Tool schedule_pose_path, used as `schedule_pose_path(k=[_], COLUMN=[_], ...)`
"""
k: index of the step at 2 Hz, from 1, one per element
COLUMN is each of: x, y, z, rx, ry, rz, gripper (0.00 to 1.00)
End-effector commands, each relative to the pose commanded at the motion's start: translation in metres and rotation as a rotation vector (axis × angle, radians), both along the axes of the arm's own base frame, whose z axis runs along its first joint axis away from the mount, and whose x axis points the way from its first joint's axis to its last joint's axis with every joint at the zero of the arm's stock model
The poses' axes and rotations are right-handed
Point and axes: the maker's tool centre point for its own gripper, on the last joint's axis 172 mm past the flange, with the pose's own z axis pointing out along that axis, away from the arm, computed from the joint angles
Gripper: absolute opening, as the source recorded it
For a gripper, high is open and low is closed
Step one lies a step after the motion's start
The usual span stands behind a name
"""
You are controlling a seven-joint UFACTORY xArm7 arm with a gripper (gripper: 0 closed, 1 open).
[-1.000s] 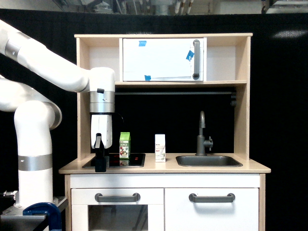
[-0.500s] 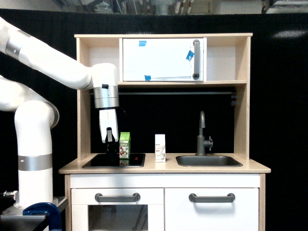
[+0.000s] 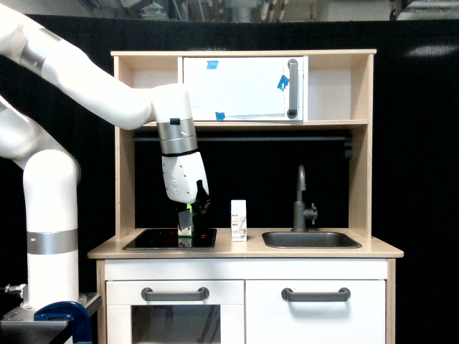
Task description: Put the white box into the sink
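Observation:
The white box (image 3: 239, 220) stands upright on the light wood countertop, between the stove top and the sink (image 3: 310, 240). The sink is a dark grey basin with a tall faucet (image 3: 301, 200) behind it, to the exterior view's right of the box. My gripper (image 3: 194, 211) hangs tilted over the stove top, to the exterior view's left of the white box and apart from it. Its dark fingers overlap the top of a green carton (image 3: 186, 227). The fingers blend into the black background, so their opening does not show.
A black glossy stove top (image 3: 150, 241) lies under the gripper. Above, a white cabinet door (image 3: 240, 88) with blue tape and a shelf (image 3: 244, 123) cap the work space. Wooden side walls (image 3: 361, 179) close in the counter on both sides.
My arm has swung toward the exterior view's right and risen, from the counter's left edge to over the green carton. The wrist now tilts. The white box has not moved.

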Motion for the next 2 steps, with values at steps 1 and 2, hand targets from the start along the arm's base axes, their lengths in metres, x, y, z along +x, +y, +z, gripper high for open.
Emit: schedule_pose_path(k=[1,2], x=[0.030,0.053], y=[0.026,0.058], z=[0.002,0.022], rx=[0.179,0.385], ry=[-0.038,-0.095], rz=[0.462,0.555], gripper=[1.00,1.00])
